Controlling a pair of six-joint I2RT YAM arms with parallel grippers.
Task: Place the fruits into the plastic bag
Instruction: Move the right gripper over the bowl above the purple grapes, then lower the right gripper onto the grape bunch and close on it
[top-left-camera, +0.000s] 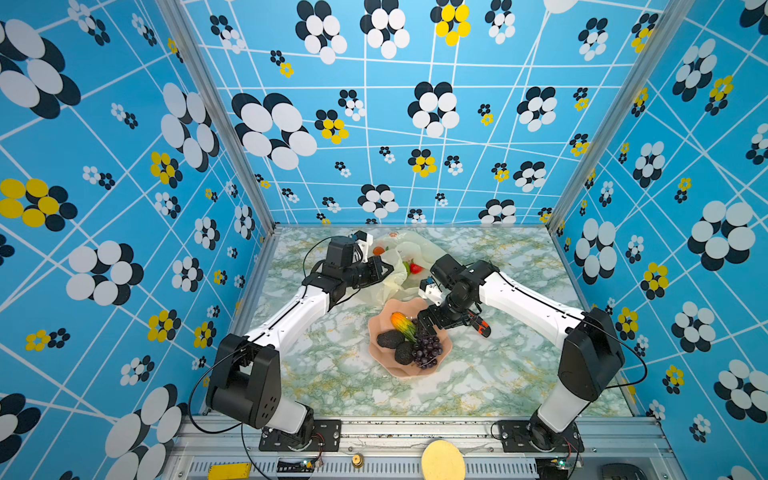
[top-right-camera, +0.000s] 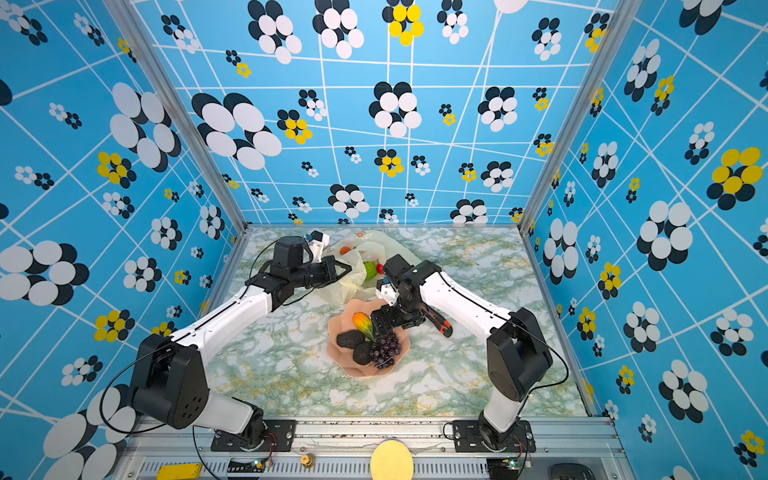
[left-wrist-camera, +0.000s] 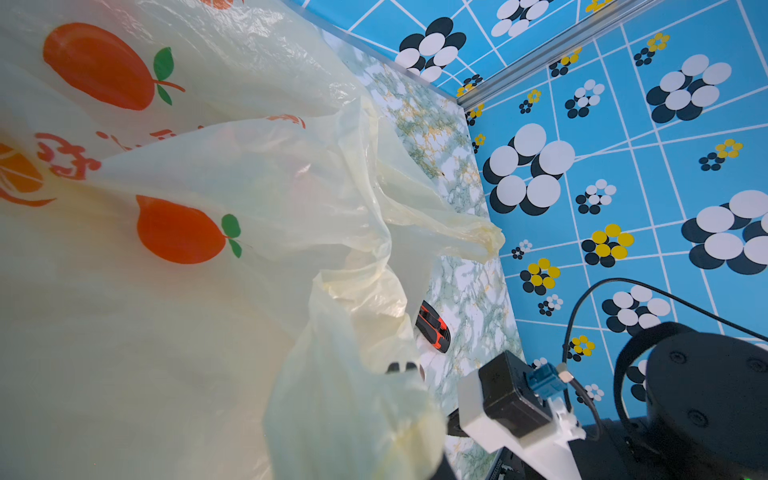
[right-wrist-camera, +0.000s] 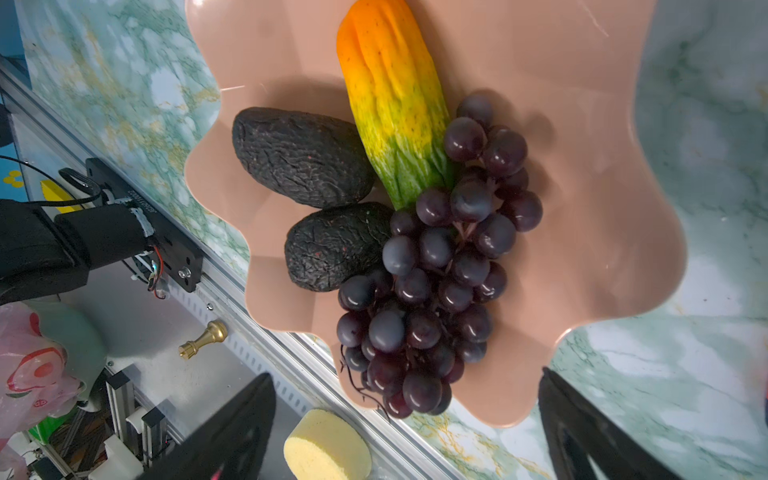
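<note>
**A:** Where are we with the fruit?

**B:** About halfway, we'd judge. In both top views the plastic bag (top-left-camera: 384, 286) lies crumpled at the far side of the marbled table (top-left-camera: 332, 365), just behind the pink scalloped dish (right-wrist-camera: 582, 208). A strawberry (top-left-camera: 415, 268) and a green ball (top-right-camera: 370, 270) show at its mouth. The grapes (right-wrist-camera: 436, 270), the ridged orange-to-green fruit (right-wrist-camera: 395, 104) and the rough black ovals (right-wrist-camera: 301, 156) are all in the dish.

**A:** And our grippers?

**B:** The left gripper (top-left-camera: 390, 270) is pressed together on a fold of the bag's edge and holds it up off the table, so the mouth faces the dish. The right gripper (right-wrist-camera: 405, 376) hangs over the dish with its jaws spread wide and nothing between them, one on each side of the lower end of the grapes.

**A:** So we're at the next pick?

**B:** That's our reading: lined up, not yet gripping. We'd have to come down and close on the thick middle of the bunch. Grabbing loose berries could let it slip. The nearer black oval touches the grapes, so the jaw on that side needs to clear it.

**A:** Anything in our way?

**B:** The utility knife (top-left-camera: 482, 328) lies just beside the dish, under our right arm. We leave it alone, and we lift well clear of the rim before carrying over to the bag.
</note>
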